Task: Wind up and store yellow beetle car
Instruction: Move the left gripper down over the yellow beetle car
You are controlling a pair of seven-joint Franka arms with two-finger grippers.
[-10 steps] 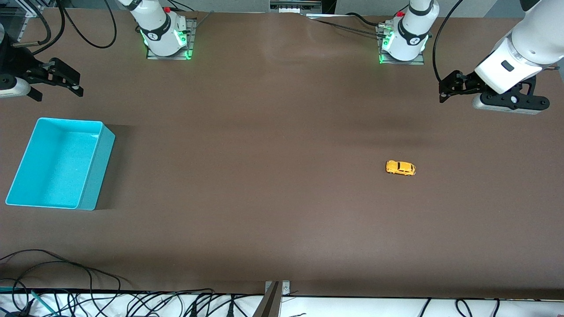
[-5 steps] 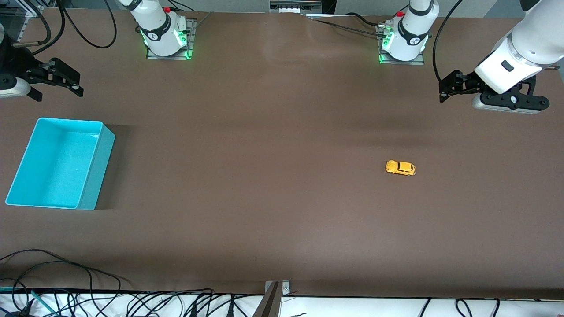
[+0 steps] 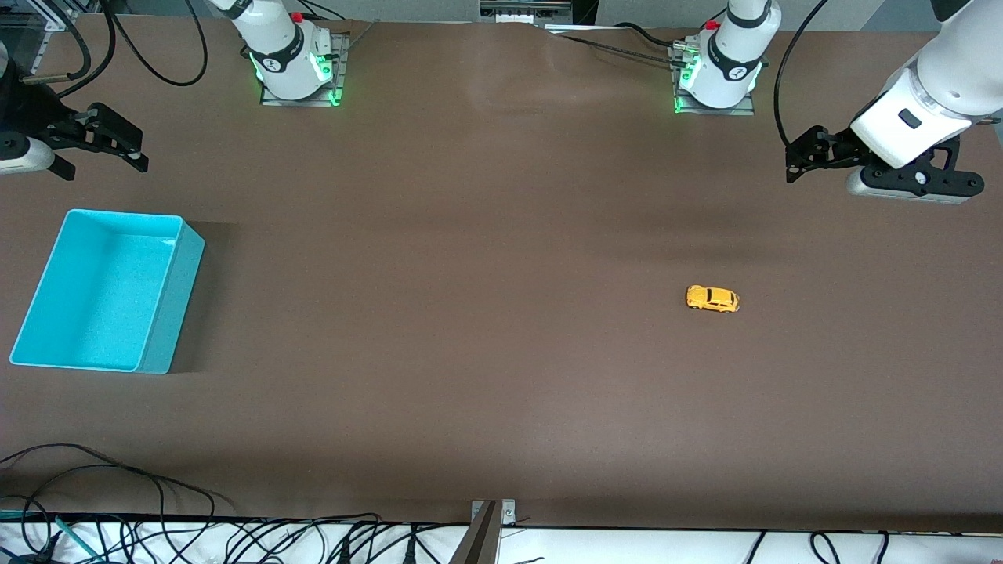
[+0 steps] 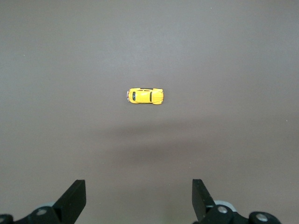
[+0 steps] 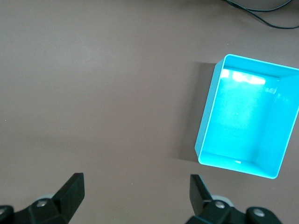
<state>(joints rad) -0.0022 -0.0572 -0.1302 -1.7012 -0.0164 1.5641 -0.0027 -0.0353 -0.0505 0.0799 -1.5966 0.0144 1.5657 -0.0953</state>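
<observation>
**Front view: tiny car waits, both grippers up high**

Front view shows the yellow beetle car (image 3: 712, 298) sitting on its wheels on the brown table (image 3: 486, 329), toward the left arm's end. Nothing touches it. The teal bin (image 3: 168, 313) is well apart from it, at the right arm's end, and it looks empty.

What could go wrong? The car is much smaller than a gripper. If the fingers come down a bit off, they could bump it, and it may roll away on its little wheels. If they pinch it crooked, it could pop out or tip over. Winding it up likely means pulling it back on the table, so a loose hold could let it slip or shoot off too soon.

The left gripper (image 4: 139, 198) hangs in the air over the table near its own end, spread wide, holding nothing, with the car in its sight. The right gripper (image 5: 135, 193) waits up over the table beside the bin, also spread wide and holding nothing.
</observation>
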